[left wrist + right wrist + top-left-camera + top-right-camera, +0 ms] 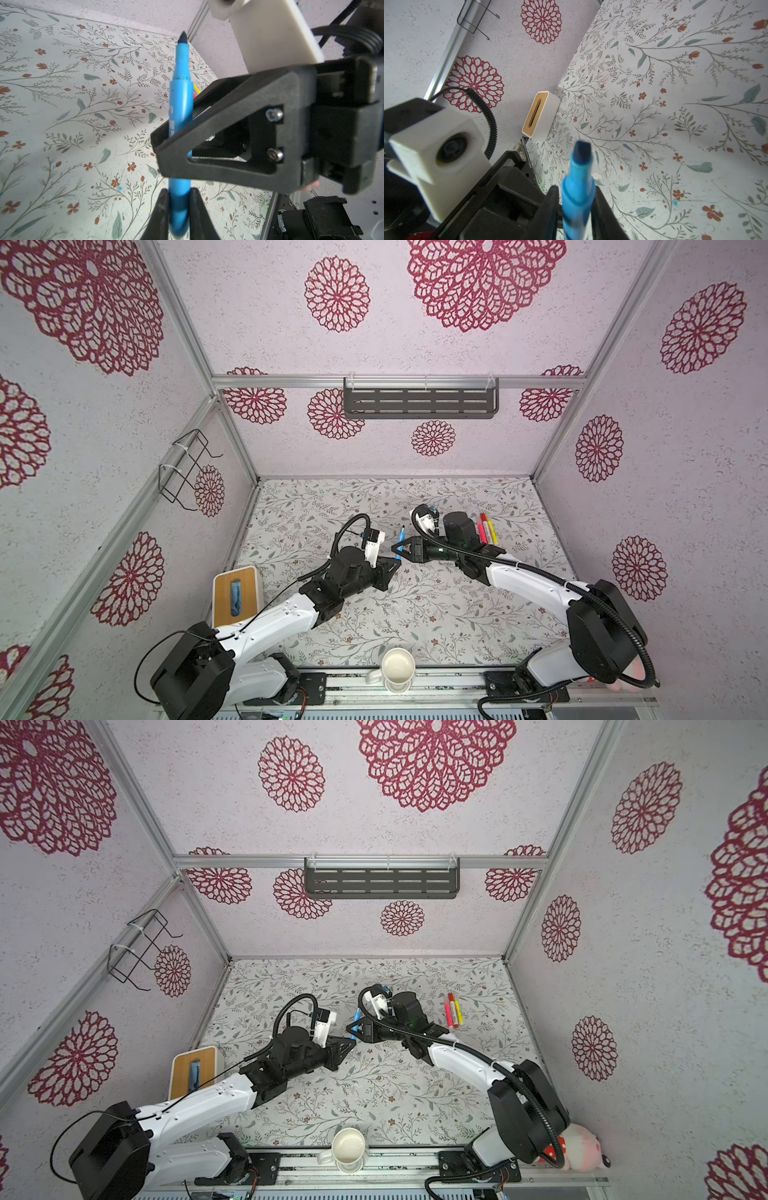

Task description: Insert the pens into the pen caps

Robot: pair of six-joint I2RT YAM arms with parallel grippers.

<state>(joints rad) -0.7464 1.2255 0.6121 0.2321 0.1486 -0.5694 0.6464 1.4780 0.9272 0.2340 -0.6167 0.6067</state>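
Closest to the lens in the left wrist view, the left hand (179, 192) is clamped on the butt end of the blue pen (180, 93), with one black finger pressed to each side of the barrel. Further along the same barrel the right hand (575, 194) is closed on it too, as both wrist views show. So one blue pen is held by two hands at once, clear of the desk (415, 614). Its dark chisel tip is bare. In both top views its long axis runs from the near side toward the back wall, with the tip at the far end. How steeply it tilts upward I cannot tell. The hands meet it from opposite sides.

To the right, past the right arm's wrist, three more pens lie on the desk close together: a pink pen (448, 1014), a yellow pen (456, 1013) and, between them and set a little further back, a red-ended pen (451, 996). Their long axes run roughly parallel to the blue pen's. That makes four pens in all.

At the near edge of the desk stands one cream mug (398, 668), and at the left edge one tissue box (235, 595).
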